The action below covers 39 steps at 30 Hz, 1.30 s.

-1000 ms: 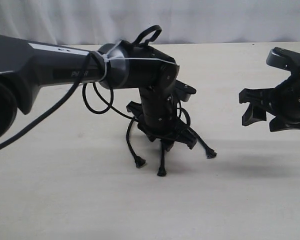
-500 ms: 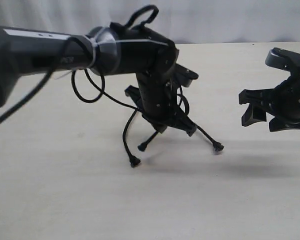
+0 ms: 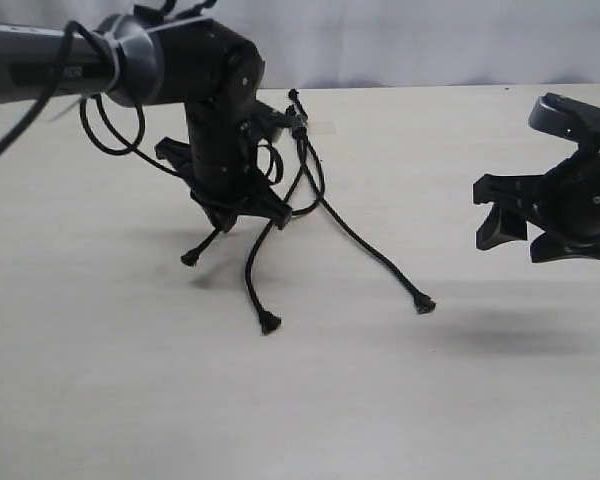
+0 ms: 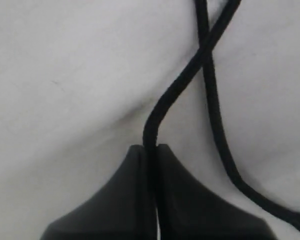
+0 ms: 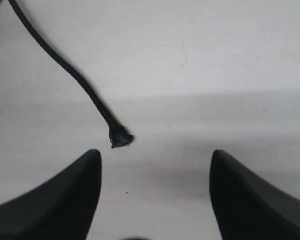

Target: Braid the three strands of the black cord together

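while the left gripper [image 3: 238, 210] is clamped on one strand [image 4: 175, 92], which is pinched between its fingers [image 4: 115, 200], the right gripper [image 3: 485, 213] hangs spread wide and empty, well apart over the right side of the table [image 3: 110, 400]. the black cord [image 3: 365, 243] has its knotted head [image 3: 298, 124] at the far side, just beside the left arm. from there the three strands fan out over the tabletop. two of them pass under the left gripper to a left tip [image 3: 190, 259] and a middle tip [image 3: 269, 322], and from the exterior view i cannot tell which of the two is the pinched one. the third runs out alone to the right tip [image 5: 121, 137], which lies just ahead of the right gripper's open fingers

the step in hand looks like carrying the held strand over its neighbour, since the left wrist view shows the two crossing. to do it well, keep the strand low and only lightly taut, so the crossing settles close to the head and not far down the cord. pull gently: i cannot tell how firmly the head is anchored. the right gripper would do better to take the lone strand above its tip, for control
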Each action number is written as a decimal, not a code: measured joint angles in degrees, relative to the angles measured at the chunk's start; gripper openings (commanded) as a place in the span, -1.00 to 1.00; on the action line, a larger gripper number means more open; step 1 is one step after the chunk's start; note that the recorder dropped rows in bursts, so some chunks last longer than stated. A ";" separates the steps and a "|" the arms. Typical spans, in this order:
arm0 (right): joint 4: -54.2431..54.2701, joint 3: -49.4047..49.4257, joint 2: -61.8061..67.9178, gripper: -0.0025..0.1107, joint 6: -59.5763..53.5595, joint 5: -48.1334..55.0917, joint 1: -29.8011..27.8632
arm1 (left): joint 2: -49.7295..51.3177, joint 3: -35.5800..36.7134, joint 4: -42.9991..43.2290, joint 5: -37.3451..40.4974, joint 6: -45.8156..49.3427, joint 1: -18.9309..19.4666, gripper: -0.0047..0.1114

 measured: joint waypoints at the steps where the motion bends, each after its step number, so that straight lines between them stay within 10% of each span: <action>1: 0.12 0.00 0.00 0.10 0.00 0.00 0.00 | 1.01 0.00 0.00 0.00 -0.12 0.00 -0.92; 11: 0.73 0.00 0.00 0.10 -2.27 -0.92 0.00 | 5.07 -0.25 -21.20 -2.32 3.05 -4.09 -0.91; 19: 8.03 0.00 0.00 0.10 -10.36 -1.05 0.00 | 4.66 -0.14 -23.78 -2.92 4.27 -5.08 -0.21; 39: -3.69 -8.42 14.36 0.10 -9.60 -2.47 22.92 | -18.89 4.74 -19.74 3.67 8.70 6.61 -0.16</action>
